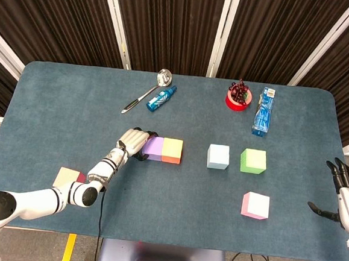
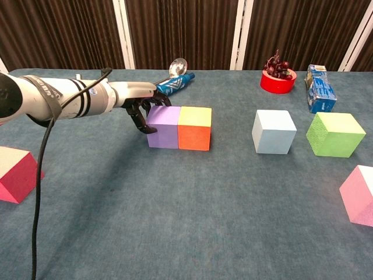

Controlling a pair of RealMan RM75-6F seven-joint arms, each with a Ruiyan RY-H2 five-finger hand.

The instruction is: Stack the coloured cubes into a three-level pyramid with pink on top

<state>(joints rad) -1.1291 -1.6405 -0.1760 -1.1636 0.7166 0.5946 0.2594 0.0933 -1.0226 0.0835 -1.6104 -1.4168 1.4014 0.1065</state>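
We have our left hand (image 2: 140, 105) set against the left face of the purple cube (image 2: 164, 126), fingers curled onto it, pressing rather than grasping. The purple cube touches the orange cube (image 2: 194, 128), and both sit on the bench (image 1: 61, 109) left of centre. We judge the step to be sliding this pair toward the light blue cube (image 2: 274, 131) to form the base row. To do it well, we should push low and square on the face, so the pair travels straight and neither cube twists away.

Our right hand (image 1: 343, 195) hangs off the bench's right edge, fingers spread, holding nothing. The green cube (image 2: 334, 135) sits just right of the blue one, the pink cube (image 1: 255, 205) nearer us, a red cube (image 2: 16, 173) far left. The ladle (image 1: 146, 92), bottle (image 1: 162, 98), red bowl (image 1: 238, 100) and blue packet (image 1: 264, 110) lie behind, well apart from the path.
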